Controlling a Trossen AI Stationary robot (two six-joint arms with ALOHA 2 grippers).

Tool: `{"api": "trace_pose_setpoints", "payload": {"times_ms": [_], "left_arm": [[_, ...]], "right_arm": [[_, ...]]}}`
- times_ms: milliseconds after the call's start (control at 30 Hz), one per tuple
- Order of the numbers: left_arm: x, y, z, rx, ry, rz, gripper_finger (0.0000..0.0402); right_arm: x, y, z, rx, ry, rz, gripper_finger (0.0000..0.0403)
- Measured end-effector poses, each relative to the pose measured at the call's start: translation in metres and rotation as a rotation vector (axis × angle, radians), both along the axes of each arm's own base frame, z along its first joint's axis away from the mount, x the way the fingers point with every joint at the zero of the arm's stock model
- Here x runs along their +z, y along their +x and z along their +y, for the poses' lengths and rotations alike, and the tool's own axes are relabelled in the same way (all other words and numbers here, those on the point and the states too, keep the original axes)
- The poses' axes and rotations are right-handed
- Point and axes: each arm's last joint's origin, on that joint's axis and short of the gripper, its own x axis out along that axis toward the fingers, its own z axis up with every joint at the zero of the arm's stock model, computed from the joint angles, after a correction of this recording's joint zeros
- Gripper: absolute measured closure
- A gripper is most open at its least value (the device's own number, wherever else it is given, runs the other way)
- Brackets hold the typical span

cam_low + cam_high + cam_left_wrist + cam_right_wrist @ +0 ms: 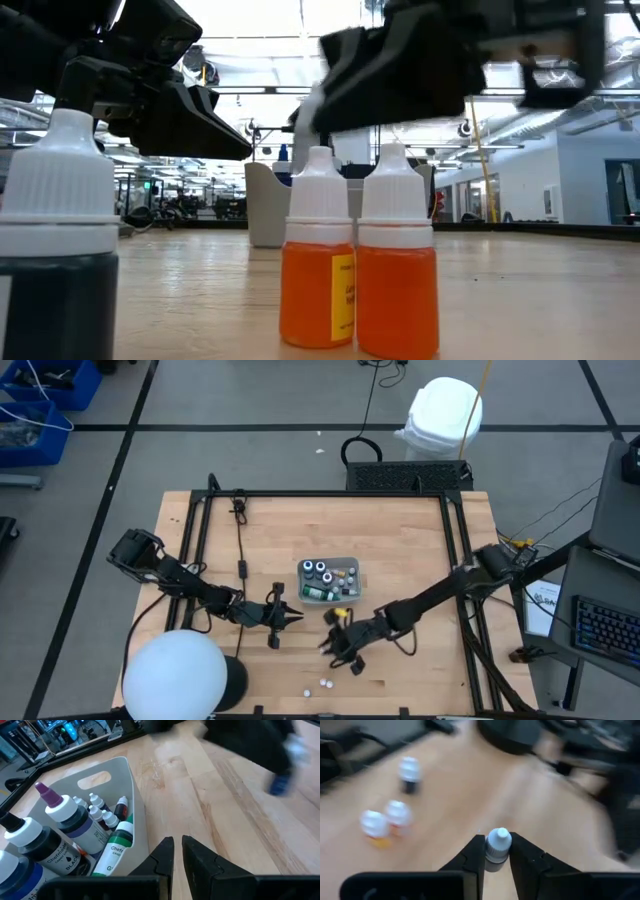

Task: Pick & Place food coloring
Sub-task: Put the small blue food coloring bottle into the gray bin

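Black right gripper [497, 857]: its two dark fingers are clamped on a small white-capped food coloring bottle [497, 845], one finger on each side of the cap; in the high view this gripper [340, 643] sits in the front half of the table, just in front of the tray.
Black left gripper [177, 855]: fingers nearly together with only a thin slit between them, nothing held; in the high view it [290, 616] points at the tray's left front corner, just beside it.
Translucent grey rectangular tray [354, 566]: near the table's middle, packed with dark bottles and small white-capped ones.
Loose bottles on the table: two orange-filled bottles with white ribbed caps [360, 270] stand upright and touching; a dark-filled bottle with a white cap [55, 240] stands apart from them. From above they are white dots [327, 683] near the front edge.
Pale wood table top [400, 540]: bare boards left, right and behind the tray; a black frame runs along the back and side edges.
Open room: wide bare wood between the right gripper and the right edge; the front left corner is taken by a white round lamp globe [173, 677].
Left wrist view only: bottle labels and a green-labelled bottle [114, 852] leaning on the tray wall.
Low and right wrist views only: liquid colours of the loose bottles.
Right wrist view only: the grip on the cap.
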Motion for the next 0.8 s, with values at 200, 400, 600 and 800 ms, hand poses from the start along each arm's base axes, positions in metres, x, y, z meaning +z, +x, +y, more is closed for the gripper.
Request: {"api": "trace_pose_setpoints", "payload": {"times_ms": [200, 400, 600, 800], "left_arm": [[0.0, 0.0, 0.0, -0.001, 0.003, 0.0, 0.0355], [0.0, 0.0, 0.0, -0.001, 0.003, 0.0, 0.0355], [0.0, 0.0, 0.0, -0.001, 0.003, 0.0, 0.0355], [-0.001, 0.0, 0.0, -0.002, 0.009, 0.006, 0.0355]], "right_arm": [[0.065, -0.031, -0.026, -0.207, -0.138, 0.005, 0.0342], [0.085, -0.062, -0.072, -0.382, -0.139, -0.001, 0.0343], [0.059, -0.076, -0.124, -0.524, 0.002, -0.141, 0.0343], [0.021, -0.079, -0.159, -0.589, 0.019, -0.078, 0.0343]]}}
